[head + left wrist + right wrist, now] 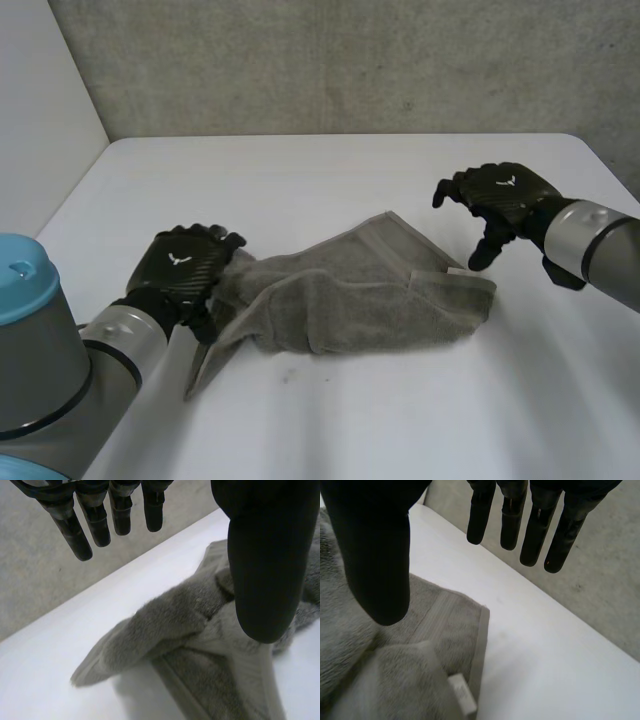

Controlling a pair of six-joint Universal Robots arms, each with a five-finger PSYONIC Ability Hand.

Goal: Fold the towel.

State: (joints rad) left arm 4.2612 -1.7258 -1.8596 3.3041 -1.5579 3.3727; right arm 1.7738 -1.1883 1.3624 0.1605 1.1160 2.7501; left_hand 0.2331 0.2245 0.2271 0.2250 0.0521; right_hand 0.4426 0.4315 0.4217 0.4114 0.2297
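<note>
A grey towel (pixel 350 295) lies crumpled and partly folded over itself in the middle of the white table (pixel 330 170). My left hand (pixel 185 265) moves in the air over the towel's left end, open, its fingers (pixel 75 530) straight and apart from the thumb above the bunched cloth (pixel 165 625). My right hand (pixel 495 205) hovers just past the towel's right corner, open with nothing in it. In the right wrist view its fingers (pixel 535 525) hang over bare table beside the hemmed corner (pixel 470 625), where a small white label (pixel 462 692) sticks out.
A grey concrete wall (pixel 350 60) runs behind the table's far edge. A joint of my left arm with a light-blue cap (pixel 25 280) is at the near left. Bare table lies beyond and in front of the towel.
</note>
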